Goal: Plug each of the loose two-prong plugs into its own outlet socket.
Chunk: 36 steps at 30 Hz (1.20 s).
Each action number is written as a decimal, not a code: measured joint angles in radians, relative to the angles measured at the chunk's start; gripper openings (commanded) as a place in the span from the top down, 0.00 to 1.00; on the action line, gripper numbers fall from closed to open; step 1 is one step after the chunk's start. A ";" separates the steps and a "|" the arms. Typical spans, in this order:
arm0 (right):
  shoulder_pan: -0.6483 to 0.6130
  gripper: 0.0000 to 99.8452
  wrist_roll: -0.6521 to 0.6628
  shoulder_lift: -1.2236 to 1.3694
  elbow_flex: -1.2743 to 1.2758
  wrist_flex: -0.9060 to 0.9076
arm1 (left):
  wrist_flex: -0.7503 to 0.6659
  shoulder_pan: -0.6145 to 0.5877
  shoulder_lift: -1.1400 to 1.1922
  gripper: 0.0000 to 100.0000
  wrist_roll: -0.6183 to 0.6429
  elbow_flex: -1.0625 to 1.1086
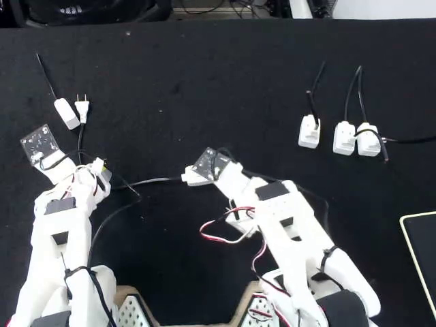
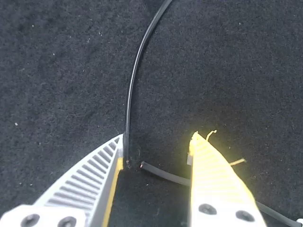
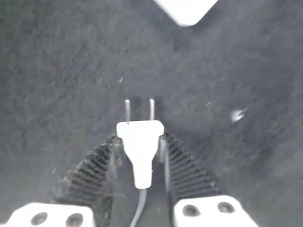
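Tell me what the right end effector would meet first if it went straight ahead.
Probably only black table cloth; its plug leads, and a white object farther on sits slightly off line.

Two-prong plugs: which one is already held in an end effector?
The plug at mid-table, clamped in the right end effector, prongs sticking out. The other plug lies loose at far left, beside a white socket.

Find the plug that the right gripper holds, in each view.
High view: white plug near the picture's middle, in the right gripper.
Left wrist view: not in it.
Right wrist view: the white plug clamped between the fingers, prongs pointing ahead.
Shared landmark: the black tabletop.
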 measured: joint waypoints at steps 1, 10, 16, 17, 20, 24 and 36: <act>0.000 0.81 -0.003 0.002 -0.012 0.026 | 0.000 0.000 0.000 0.78 0.000 0.000; 0.000 0.85 -0.003 0.002 -0.109 0.129 | 0.000 0.000 0.000 0.78 0.000 0.000; 0.002 0.85 0.052 0.046 -0.109 0.129 | 0.000 0.000 0.000 0.78 0.000 0.000; 0.009 0.85 0.071 0.058 -0.109 0.129 | 0.000 0.000 0.000 0.78 0.000 0.000; 0.055 0.85 0.104 0.104 -0.109 0.087 | 0.000 0.000 0.000 0.78 0.000 0.000; 0.071 0.85 0.112 0.147 -0.112 0.060 | 0.000 0.000 0.000 0.78 0.000 0.000; -0.015 0.89 0.074 0.184 -0.110 0.046 | 0.000 0.000 0.000 0.78 0.000 0.000</act>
